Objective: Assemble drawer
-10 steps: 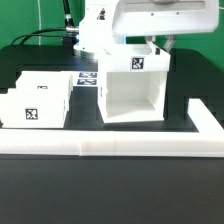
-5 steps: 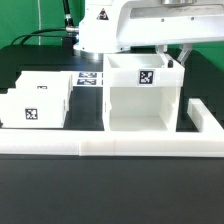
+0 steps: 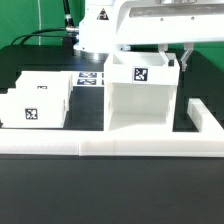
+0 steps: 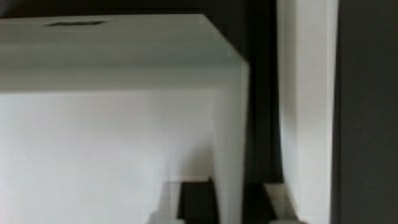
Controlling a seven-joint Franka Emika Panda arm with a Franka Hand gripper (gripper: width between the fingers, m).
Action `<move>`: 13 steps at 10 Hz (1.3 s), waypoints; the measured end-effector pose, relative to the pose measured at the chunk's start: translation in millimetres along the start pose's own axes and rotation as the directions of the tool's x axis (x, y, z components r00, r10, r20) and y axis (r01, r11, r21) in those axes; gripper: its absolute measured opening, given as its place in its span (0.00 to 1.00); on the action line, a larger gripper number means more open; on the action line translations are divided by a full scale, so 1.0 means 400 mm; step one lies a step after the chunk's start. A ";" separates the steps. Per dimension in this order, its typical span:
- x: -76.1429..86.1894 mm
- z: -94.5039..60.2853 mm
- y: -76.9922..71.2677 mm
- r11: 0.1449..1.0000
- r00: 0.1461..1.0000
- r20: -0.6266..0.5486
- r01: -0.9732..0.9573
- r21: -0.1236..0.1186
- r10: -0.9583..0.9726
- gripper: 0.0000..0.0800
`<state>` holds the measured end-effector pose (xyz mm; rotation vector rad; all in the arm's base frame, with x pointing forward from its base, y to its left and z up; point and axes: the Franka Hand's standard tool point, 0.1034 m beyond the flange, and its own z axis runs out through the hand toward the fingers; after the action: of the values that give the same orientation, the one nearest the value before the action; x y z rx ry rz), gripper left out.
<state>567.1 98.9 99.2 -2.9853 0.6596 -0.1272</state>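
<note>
White plastic cube-like drawer casing [image 3: 140, 105], bearing a black-and-white square tag [image 3: 140, 73] on its upper front, just behind the long low white rail [image 3: 110, 148]; two-finger gripper [image 3: 183, 58] at its upper edge, fingers nearly closed

The arm [image 3: 96, 32] is glossy white, built of rounded, swollen joint shells, and carries a small dark mark [image 3: 100, 15] high on its column. Its wrist ends in a broad, flat white block [image 3: 165, 12] with a grey underside, and below it the gripper [image 3: 181, 56] shows two slim light grey fingers. A thin black cable [image 3: 40, 36] runs to the base.
</note>
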 end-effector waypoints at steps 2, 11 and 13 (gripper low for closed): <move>0.003 0.000 -0.010 0.978 0.979 -0.008 -0.206 0.031 0.206 0.05; 0.005 0.001 -0.017 0.763 0.766 0.043 -0.643 0.064 0.642 0.05; 0.019 0.005 -0.018 0.631 0.634 0.071 -0.773 0.060 0.770 0.06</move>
<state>577.1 102.1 98.6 -2.3270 1.7983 -0.0311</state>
